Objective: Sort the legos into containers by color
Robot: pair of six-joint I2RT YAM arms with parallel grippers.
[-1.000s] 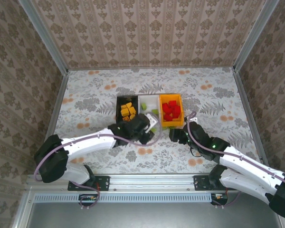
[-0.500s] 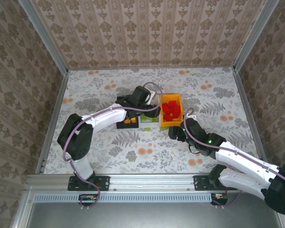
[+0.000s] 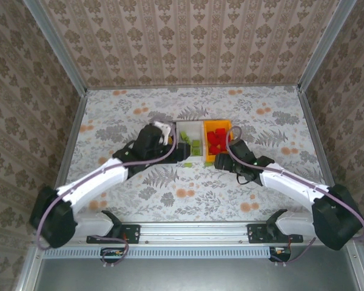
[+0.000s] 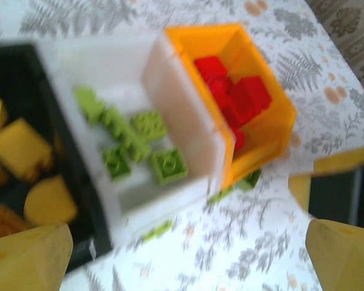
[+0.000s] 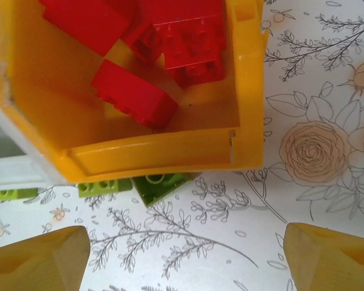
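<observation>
Shifted left gripper point(image 4: 185, 254) off white bin point(image 4: 182, 115), spread wide, empty. Advanced right gripper point(image 5: 185, 251), open, empty, to green legos point(image 5: 161, 185) at orange bin's point(image 5: 170, 154) near edge; open desk point(image 5: 315, 151) rightward.

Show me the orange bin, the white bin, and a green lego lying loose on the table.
orange bin point(image 5: 151, 156): right wrist view, its near wall.
white bin point(image 4: 176, 103): left wrist view, the wall next to the orange bin.
green lego point(image 5: 161, 187): right wrist view, its studded top, against the orange bin.
</observation>
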